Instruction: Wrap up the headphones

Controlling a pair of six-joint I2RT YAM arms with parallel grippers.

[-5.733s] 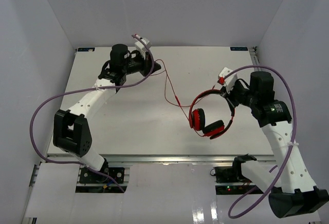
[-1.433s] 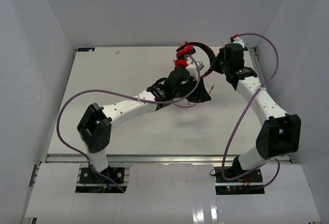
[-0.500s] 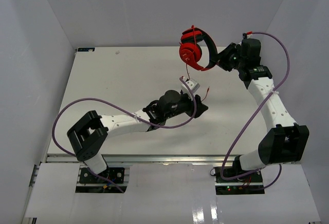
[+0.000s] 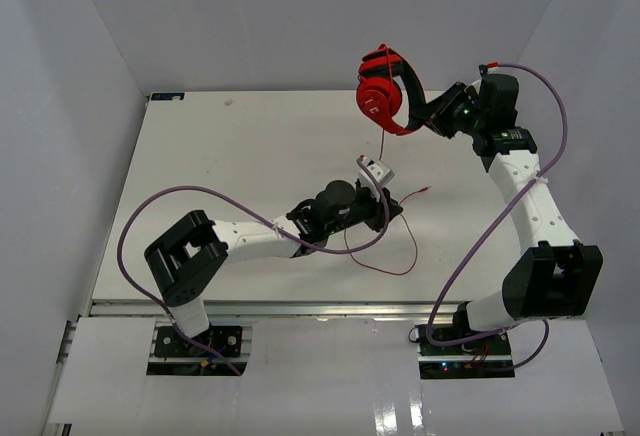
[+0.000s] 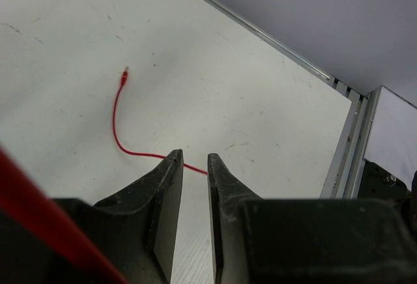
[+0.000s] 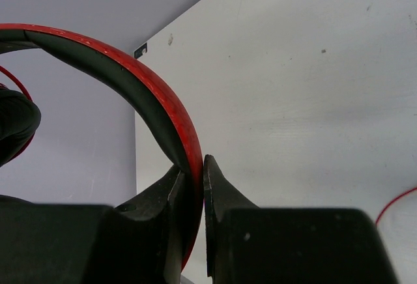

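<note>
The red headphones (image 4: 383,91) hang in the air over the table's far edge. My right gripper (image 4: 428,116) is shut on their headband; in the right wrist view the red and black band (image 6: 150,82) runs between the jaws of the gripper (image 6: 194,163). The thin red cable (image 4: 381,144) drops from the earcup past my left wrist, then loops on the table (image 4: 385,268). My left gripper (image 4: 396,206) sits low at mid table with a narrow gap between its jaws. In the left wrist view nothing is between the jaws of the gripper (image 5: 193,160), and the cable (image 5: 116,118) lies on the table beyond the tips.
The white table (image 4: 200,166) is walled by grey panels at the back and sides. Thick purple robot cables (image 4: 140,218) (image 4: 545,86) arc beside the left arm and the right arm. A metal rail (image 5: 342,160) runs along the table's right edge.
The right gripper has carried the headphones to the far edge. The cable, bunched at the left gripper before, now lies in a loose loop on the table in front of it. The left arm has shifted a lot.
</note>
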